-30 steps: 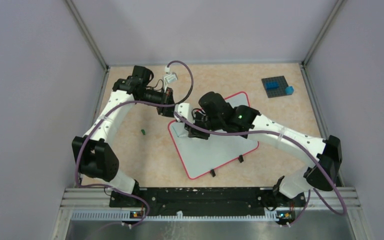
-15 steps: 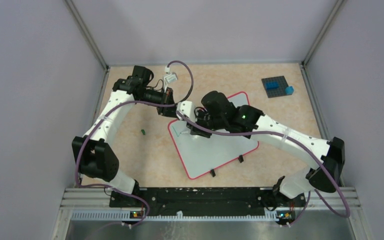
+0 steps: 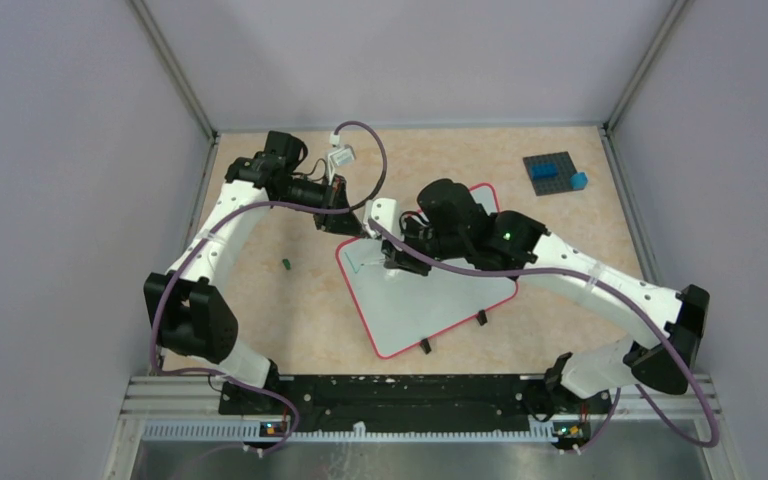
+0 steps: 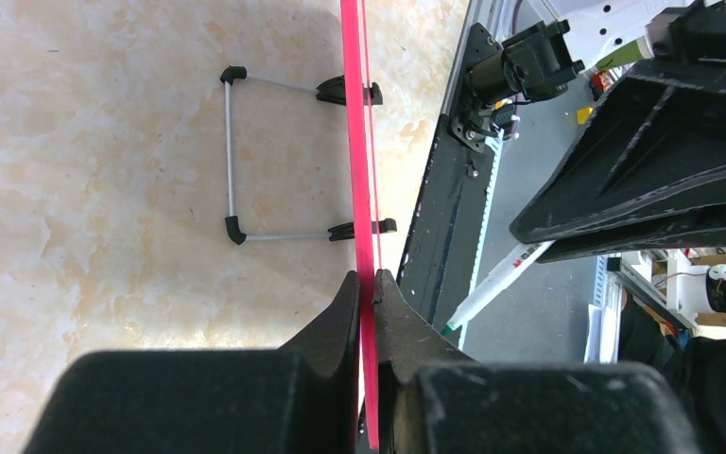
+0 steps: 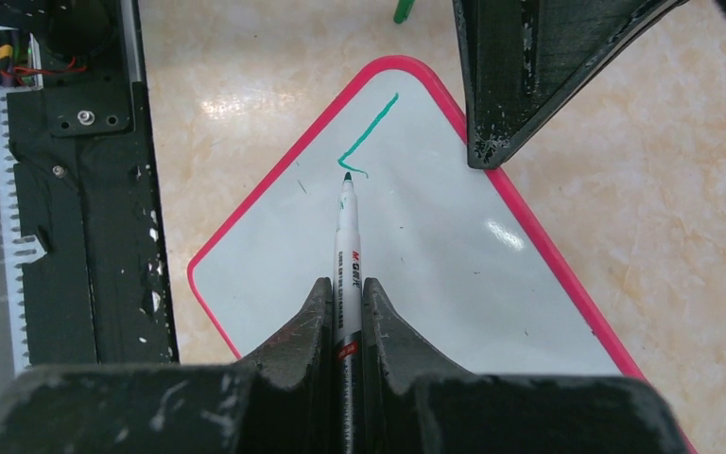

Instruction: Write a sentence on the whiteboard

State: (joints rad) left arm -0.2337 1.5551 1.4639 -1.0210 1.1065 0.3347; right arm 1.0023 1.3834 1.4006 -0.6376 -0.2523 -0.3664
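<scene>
The whiteboard (image 3: 430, 305), white with a red-pink frame, lies tilted in the middle of the table. My left gripper (image 3: 345, 226) is shut on the frame at its far left corner; the red edge (image 4: 359, 142) runs between the left fingers (image 4: 345, 307). My right gripper (image 5: 345, 288) is shut on a white marker pen (image 5: 347, 236) above the whiteboard (image 5: 416, 274). The pen's green tip sits at the end of a short green stroke (image 5: 371, 135) near that corner. From above, the right gripper (image 3: 400, 262) is over the board's left part.
A small green cap (image 3: 286, 263) lies on the table left of the board. A dark studded plate (image 3: 556, 160) with blue bricks (image 3: 579, 180) sits at the back right. The black arm rail (image 3: 400, 400) runs along the near edge, and grey walls enclose the table.
The right arm has shifted to the right over the board with the pen, and a green stroke now shows near the board's left corner. The left arm has stayed put.
</scene>
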